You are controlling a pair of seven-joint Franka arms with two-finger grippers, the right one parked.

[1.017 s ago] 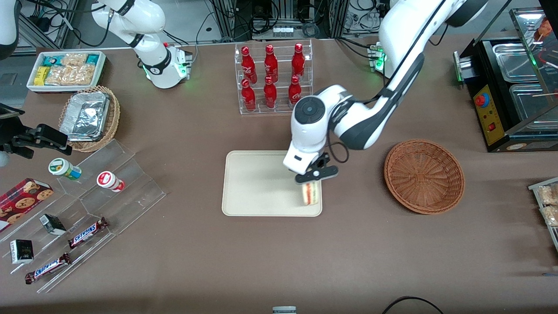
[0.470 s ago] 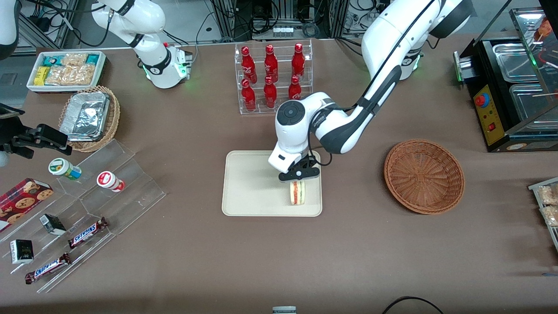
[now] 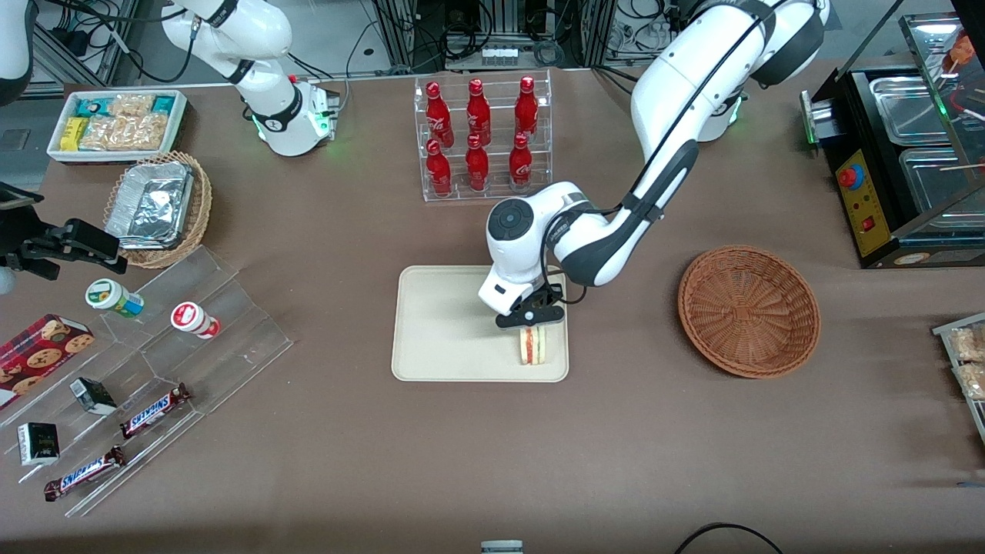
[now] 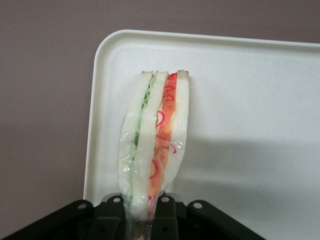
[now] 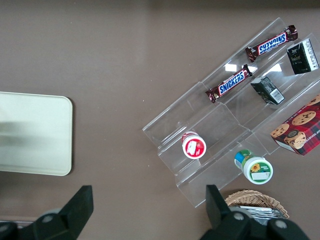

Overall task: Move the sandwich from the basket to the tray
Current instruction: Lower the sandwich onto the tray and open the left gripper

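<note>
The sandwich [image 3: 532, 345], a wrapped wedge of white bread with green and red-orange filling, hangs edge-down over the cream tray [image 3: 446, 323], near the tray corner nearest the front camera on the working arm's side. My left gripper [image 3: 531, 323] is shut on its upper end. In the left wrist view the sandwich [image 4: 154, 140] is pinched between the black fingers [image 4: 107, 215] over the tray [image 4: 250, 125]; whether it touches the tray I cannot tell. The reddish-brown basket [image 3: 749, 310] stands without anything in it toward the working arm's end.
A clear rack of red bottles [image 3: 481, 138] stands farther from the front camera than the tray. A foil-tray basket [image 3: 158, 206], a white snack bin [image 3: 117, 123] and a clear stepped stand [image 3: 154, 362] with snacks lie toward the parked arm's end. A black appliance [image 3: 908, 154] stands by the basket.
My left gripper lowered the sandwich closer to the tray surface, staying over about the same spot. The grip stayed shut.
</note>
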